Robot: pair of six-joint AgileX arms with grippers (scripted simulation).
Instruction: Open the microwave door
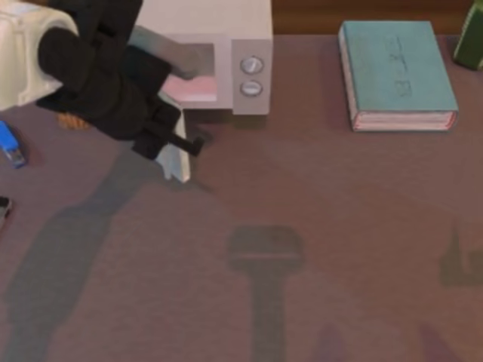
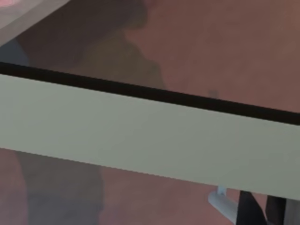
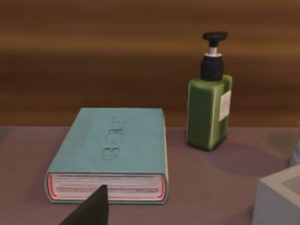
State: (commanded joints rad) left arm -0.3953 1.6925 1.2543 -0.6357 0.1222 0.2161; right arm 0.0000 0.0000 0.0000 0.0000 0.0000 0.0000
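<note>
Book: thick teal hardcover book (image 1: 398, 72) lying flat, table's right rear.
Bottle: green pump bottle (image 3: 209, 110) upright near it.
USB stick: blue USB stick, left edge.

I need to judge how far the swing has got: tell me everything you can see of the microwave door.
The microwave door is a flat off-white panel, swung well out from the microwave so the pinkish interior shows. It stands on edge, hinged at the cavity's left side, its free end out over the table. The left gripper is at that free end by the thin pale handle. In the left wrist view its edge is a broad pale band with a dark strip. Its window is not visible.
</note>
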